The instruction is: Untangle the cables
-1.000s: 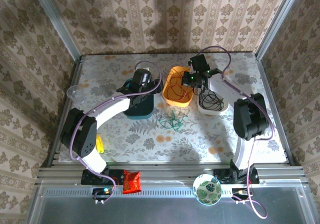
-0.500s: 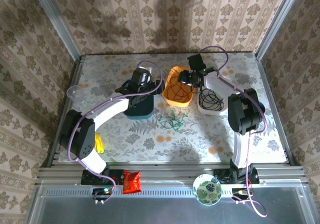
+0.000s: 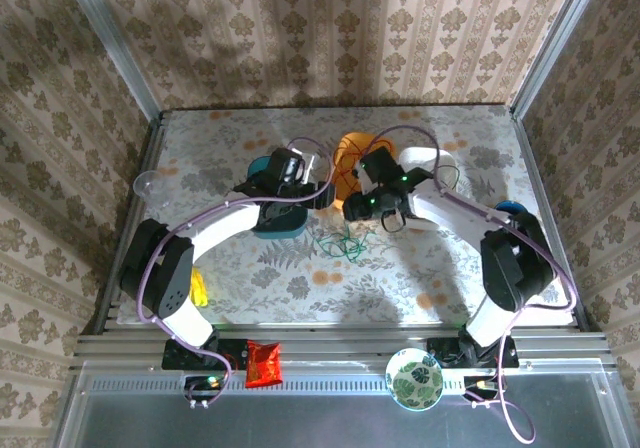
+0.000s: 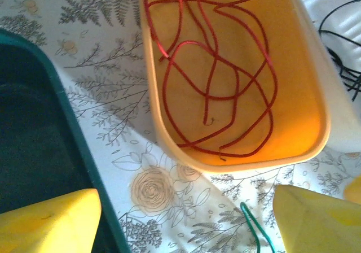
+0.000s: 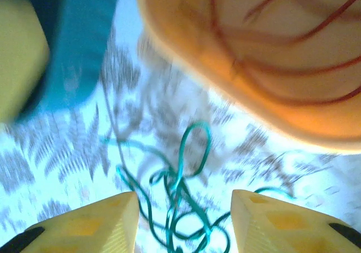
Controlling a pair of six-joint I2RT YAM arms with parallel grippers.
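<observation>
The green cable [image 3: 345,240] lies in a loose tangle on the floral table; it is blurred in the right wrist view [image 5: 180,191]. My right gripper [image 3: 358,208] hangs open just above it [image 5: 183,225], the tangle showing between its yellow fingertips. The red cable [image 4: 214,78] lies coiled in the orange bin [image 4: 316,145], and the black cable [image 4: 338,55] in the white bin [image 3: 432,158]. My left gripper [image 3: 318,196] is wide open and holds nothing [image 4: 186,230]. It hovers between the teal bin [image 4: 34,151] and the orange bin, with one end of the green cable [image 4: 254,225] just by its right finger.
A clear cup [image 3: 147,183] stands at the table's left edge and a yellow object [image 3: 200,288] lies at the near left. A red packet [image 3: 264,361] and a patterned bowl [image 3: 414,378] sit on the front rail. The cell's patterned walls close three sides.
My right gripper has swung from over the white and orange bins forward and left to above the green cable, and its jaws have opened. The left gripper shifted slightly right.
</observation>
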